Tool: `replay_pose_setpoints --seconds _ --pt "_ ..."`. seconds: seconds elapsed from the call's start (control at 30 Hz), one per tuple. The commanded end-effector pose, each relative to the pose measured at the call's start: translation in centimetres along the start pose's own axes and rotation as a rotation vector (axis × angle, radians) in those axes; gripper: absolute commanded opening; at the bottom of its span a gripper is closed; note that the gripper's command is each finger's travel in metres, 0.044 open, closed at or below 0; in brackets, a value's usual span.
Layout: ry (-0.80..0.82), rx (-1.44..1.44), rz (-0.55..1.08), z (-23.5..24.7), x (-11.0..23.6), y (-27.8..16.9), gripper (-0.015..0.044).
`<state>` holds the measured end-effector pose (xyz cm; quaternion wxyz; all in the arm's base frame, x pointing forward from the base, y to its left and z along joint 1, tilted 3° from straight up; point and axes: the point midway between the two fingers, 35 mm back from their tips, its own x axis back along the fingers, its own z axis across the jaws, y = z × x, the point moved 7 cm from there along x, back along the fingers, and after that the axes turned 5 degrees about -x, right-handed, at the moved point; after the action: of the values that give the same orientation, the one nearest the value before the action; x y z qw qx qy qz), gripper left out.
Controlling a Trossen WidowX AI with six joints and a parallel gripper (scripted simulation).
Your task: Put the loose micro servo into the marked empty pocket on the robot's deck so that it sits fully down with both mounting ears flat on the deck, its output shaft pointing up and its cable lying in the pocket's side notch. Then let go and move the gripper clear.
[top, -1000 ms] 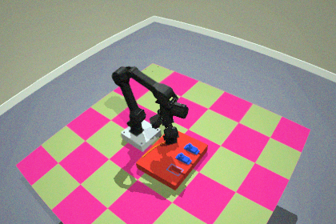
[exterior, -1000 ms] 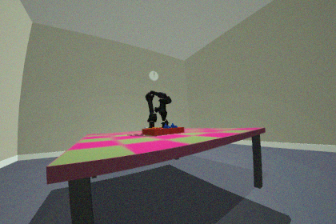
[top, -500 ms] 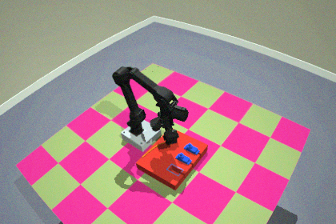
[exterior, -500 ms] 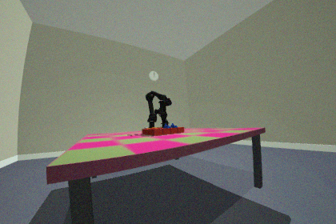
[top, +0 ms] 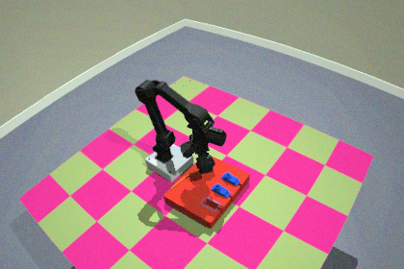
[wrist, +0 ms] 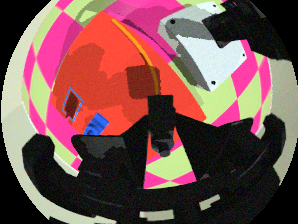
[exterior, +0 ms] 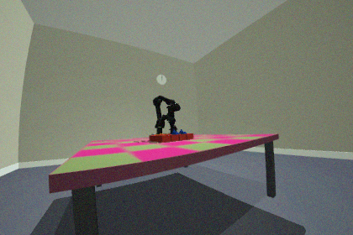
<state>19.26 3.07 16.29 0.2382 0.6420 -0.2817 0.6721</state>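
A red deck (top: 189,194) (exterior: 165,138) (wrist: 93,63) lies on the checkered table. Near its front edge is the marked empty pocket (top: 202,201) (wrist: 65,104), outlined in blue. My gripper (top: 206,169) (exterior: 171,131) (wrist: 161,137) is down at the deck's back corner, close to the arm's base. In the wrist view the fingers are shut on a small dark block, the loose micro servo (wrist: 161,117). A thin orange cable (wrist: 136,46) runs from it across the deck. In the top view the gripper hides the servo.
Two blue servos (top: 231,178) (top: 220,190) sit in the deck's other pockets, and one shows in the wrist view (wrist: 97,124). The arm's grey-white base block (top: 171,165) (wrist: 206,50) stands right behind the deck. The checkered mat (top: 294,163) spreads all around.
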Motion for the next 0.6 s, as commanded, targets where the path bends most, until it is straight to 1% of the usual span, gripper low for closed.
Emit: replay_pose_setpoints --seconds 0.0,0.03,0.07,0.23,0.57 --pt "0.001 -0.005 -0.002 0.0 0.2 0.0 0.0032" --pt "0.001 -0.005 -0.002 0.0 0.4 0.0 0.0006" --pt "0.001 -0.005 -0.002 0.0 0.7 0.0 0.0000" --pt "0.001 -0.005 -0.002 -0.4 2.8 0.5 0.0000" --pt "0.001 -0.005 -0.003 -0.8 3.0 1.0 0.0000"
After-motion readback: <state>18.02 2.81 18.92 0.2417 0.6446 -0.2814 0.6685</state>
